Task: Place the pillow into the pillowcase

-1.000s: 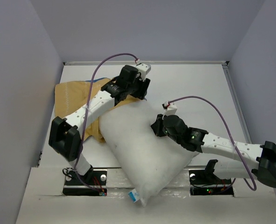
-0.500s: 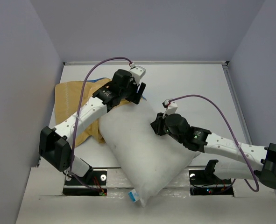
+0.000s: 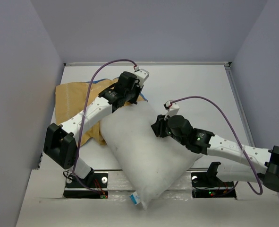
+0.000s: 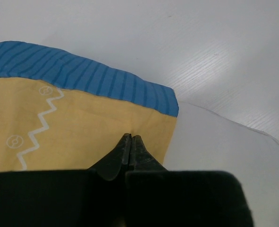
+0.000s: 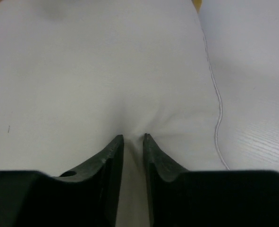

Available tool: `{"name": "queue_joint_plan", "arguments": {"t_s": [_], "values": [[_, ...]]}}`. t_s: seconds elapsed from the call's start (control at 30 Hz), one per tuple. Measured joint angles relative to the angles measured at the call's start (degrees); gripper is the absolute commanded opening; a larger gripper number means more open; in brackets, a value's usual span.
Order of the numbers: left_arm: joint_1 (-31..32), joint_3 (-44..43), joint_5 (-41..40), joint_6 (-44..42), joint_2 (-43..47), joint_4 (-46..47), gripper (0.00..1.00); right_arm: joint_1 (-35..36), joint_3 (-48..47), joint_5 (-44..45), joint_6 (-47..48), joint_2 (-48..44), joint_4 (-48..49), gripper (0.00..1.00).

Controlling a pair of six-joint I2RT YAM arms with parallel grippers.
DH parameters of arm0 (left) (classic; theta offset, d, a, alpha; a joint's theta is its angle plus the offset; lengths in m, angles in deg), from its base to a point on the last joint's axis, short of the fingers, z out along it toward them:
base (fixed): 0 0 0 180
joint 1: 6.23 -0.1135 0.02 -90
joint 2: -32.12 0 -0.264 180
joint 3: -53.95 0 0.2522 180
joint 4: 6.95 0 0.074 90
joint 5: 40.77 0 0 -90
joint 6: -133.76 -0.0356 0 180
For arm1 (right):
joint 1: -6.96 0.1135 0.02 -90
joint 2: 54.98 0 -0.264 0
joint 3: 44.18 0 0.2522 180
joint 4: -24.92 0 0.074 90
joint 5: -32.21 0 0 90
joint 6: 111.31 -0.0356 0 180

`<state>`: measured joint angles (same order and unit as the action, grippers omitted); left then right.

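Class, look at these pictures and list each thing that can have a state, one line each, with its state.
pillow, outside the case, lying partly over it
pillowcase, rumpled, yellow side up, no pillow inside
left pincer, shut on the pillowcase's yellow fabric near its corner
right pincer, closed to a narrow gap, pinching a pucker of the pillow

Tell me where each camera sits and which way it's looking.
Top: above and behind, looking down at the table; left arm and right arm show.
Left wrist: on that arm, looking past the left gripper, shut on the pillowcase.
Right wrist: on that arm, looking past the right gripper, slightly open on the pillow.
Shared: top and right wrist both show the pillow.
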<state>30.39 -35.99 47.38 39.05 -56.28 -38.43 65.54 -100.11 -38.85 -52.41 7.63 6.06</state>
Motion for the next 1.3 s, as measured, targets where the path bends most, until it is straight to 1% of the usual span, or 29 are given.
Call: {"name": "queue_joint_plan", "arguments": {"t_s": [0.03, 0.07, 0.13, 0.17, 0.23, 0.27, 0.3, 0.37, 0.43, 0.47, 0.5, 0.53, 0.6, 0.63, 0.67, 0.7, 0.73, 0.77, 0.9, 1.0, 1.17, 1.3], "values": [[0.0, 0.0, -0.1, 0.1, 0.0, 0.1, 0.0, 0.0, 0.0, 0.0, 0.1, -0.1, 0.0, 0.56], [0.1, 0.0, -0.1, 0.0, 0.0, 0.2, 0.0, 0.0, 0.0, 0.0, 0.7, -0.3, 0.0, 0.68], [0.1, 0.0, 0.0, 0.1, 0.0, 0.4, 0.0, -0.1, -0.1, 0.1, 1.8, -0.3, 0.0, 0.77], [0.2, 0.0, 0.2, 0.2, 0.0, 0.5, 0.0, -0.5, -0.4, 0.0, 2.7, -0.3, -0.2, 0.84], [0.1, 0.0, 1.1, 0.5, 0.0, 0.7, 0.0, -1.8, -1.6, -0.8, 4.0, 0.0, -0.3, 0.89], [0.1, 0.0, 1.8, 0.9, 0.0, 1.0, 0.0, -2.9, -2.2, -1.4, 4.7, 0.3, -0.2, 0.89], [0.2, 0.0, 2.3, 1.2, 0.0, 1.3, 0.0, -4.6, -3.1, -3.3, 5.2, 1.0, -0.1, 0.9], [0.2, 0.0, 3.6, 2.1, 0.0, 2.1, 0.0, -10.2, -5.6, -8.5, 6.1, 3.6, 1.2, 0.91], [0.2, 0.0, 4.6, 2.8, 0.0, 2.4, 0.0, -13.2, -7.5, -11.7, 6.6, 7.4, 3.1, 0.91], [0.2, 0.0, 5.5, 3.8, 0.0, 2.7, 0.0, -14.5, -8.5, -14.7, 7.0, 10.4, 3.7, 0.91], [0.2, 0.0, 6.0, 4.2, 0.0, 2.8, 0.0, -14.7, -9.1, -16.0, 7.1, 12.0, 4.1, 0.88], [0.2, 0.0, 7.0, 5.2, 0.0, 3.3, 0.0, -14.7, -10.0, -18.4, 7.2, 14.8, 4.8, 0.75], [0.1, 0.0, 8.3, 6.7, 0.0, 3.9, 0.0, -14.6, -10.5, -23.3, 6.9, 19.6, 6.8, 0.61], [0.1, 0.0, 9.4, 7.7, 0.0, 4.6, 0.0, -14.7, -10.3, -26.5, 6.4, 21.3, 8.6, 0.34], [0.1, 0.0, 10.3, 8.5, 0.0, 5.2, 0.0, -14.7, -10.1, -28.5, 6.0, 22.1, 10.2, 0.17], [0.1, 0.0, 11.0, 9.5, 0.0, 5.7, 0.0, -14.8, -9.9, -30.3, 5.9, 22.5, 11.8, 0.07], [0.1, 0.0, 11.8, 10.5, 0.0, 6.3, 0.0, -14.8, -9.6, -32.0, 5.2, 22.5, 13.4, 0.02], [0.1, 0.0, 12.6, 11.5, 0.0, 6.8, 0.0, -14.7, -9.4, -33.3, 4.8, 22.3, 15.0, 0.0], [0.1, -0.3, 15.9, 15.6, -0.1, 8.5, 0.0, -13.4, -7.6, -36.4, 5.5, 19.7, 19.9, 0.0], [0.1, -2.8, 19.8, 19.7, -2.0, 9.6, 0.0, -12.7, -5.0, -38.1, 7.4, 16.9, 23.8, 0.0], [1.3, -6.1, 25.7, 28.3, -6.1, 16.7, 0.0, -11.5, -2.7, -42.0, 11.8, 13.4, 29.4, 0.0], [2.6, -5.9, 25.2, 34.9, -6.0, 20.8, 0.0, -10.8, 1.3, -41.7, 12.9, 11.1, 36.8, 0.0]]}}
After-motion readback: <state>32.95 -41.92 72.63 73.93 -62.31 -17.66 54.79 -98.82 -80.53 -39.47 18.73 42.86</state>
